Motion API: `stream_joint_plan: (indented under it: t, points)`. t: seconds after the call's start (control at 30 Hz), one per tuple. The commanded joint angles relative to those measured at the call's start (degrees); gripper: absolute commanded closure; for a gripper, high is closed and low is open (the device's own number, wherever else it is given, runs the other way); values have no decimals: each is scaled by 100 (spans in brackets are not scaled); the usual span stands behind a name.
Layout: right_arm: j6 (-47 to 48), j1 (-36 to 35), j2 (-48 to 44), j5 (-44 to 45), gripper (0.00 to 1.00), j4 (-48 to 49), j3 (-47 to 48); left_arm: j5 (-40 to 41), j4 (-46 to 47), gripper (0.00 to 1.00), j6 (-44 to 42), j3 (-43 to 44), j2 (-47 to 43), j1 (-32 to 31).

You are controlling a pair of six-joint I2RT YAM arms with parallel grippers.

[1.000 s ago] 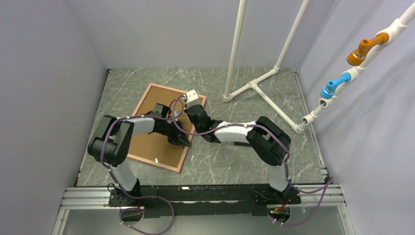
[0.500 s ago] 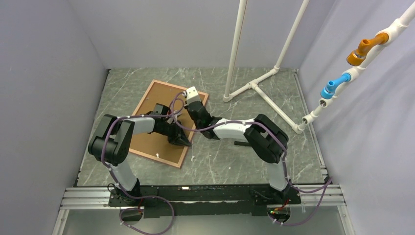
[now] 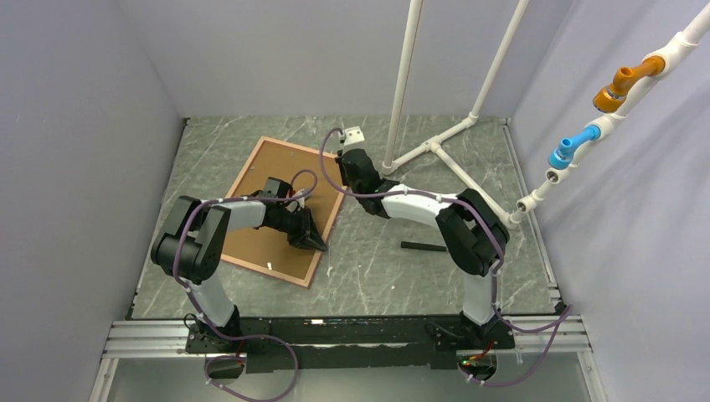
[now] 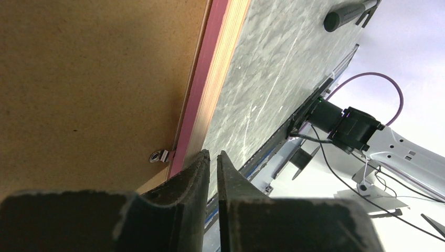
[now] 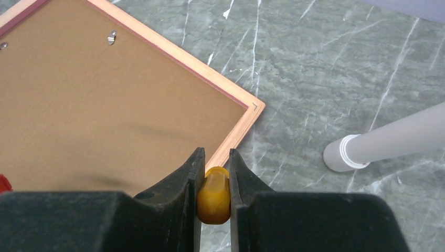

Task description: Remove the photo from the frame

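Note:
The pink frame (image 3: 254,162) lies face down on the table, its brown backing board (image 3: 272,201) facing up. The photo is hidden under the board. My left gripper (image 3: 316,244) is shut and empty, its tips at the frame's right edge (image 4: 197,100) next to a small metal clip (image 4: 159,155); in the left wrist view the gripper (image 4: 212,153) grips nothing. My right gripper (image 3: 345,163) hovers by the frame's far right corner (image 5: 252,107). In the right wrist view the gripper (image 5: 213,157) is shut on a yellow handle (image 5: 213,197).
A black rod-like tool (image 3: 423,246) lies on the table right of the frame, also in the left wrist view (image 4: 346,13). A white pipe stand (image 3: 431,146) rises at the back; its foot (image 5: 346,152) is close to my right gripper. A red bit (image 5: 2,184) shows over the board.
My right gripper has moved from over the board's right edge toward the back, to the frame's far right corner. The left gripper has stayed at the frame's right edge.

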State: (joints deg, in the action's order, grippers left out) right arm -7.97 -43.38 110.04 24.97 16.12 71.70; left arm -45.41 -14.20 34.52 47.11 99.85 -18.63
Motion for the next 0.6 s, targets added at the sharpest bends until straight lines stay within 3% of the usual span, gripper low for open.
stream_joint_plan:
  t: [0.0, 0.57]
  points:
    - [-171, 112, 157, -340, 100, 36, 362, 362, -44, 83, -252, -42, -43, 21]
    - [-427, 198, 649, -638, 100, -770, 1092, 304, 4, 83, -229, -46, -46, 29]
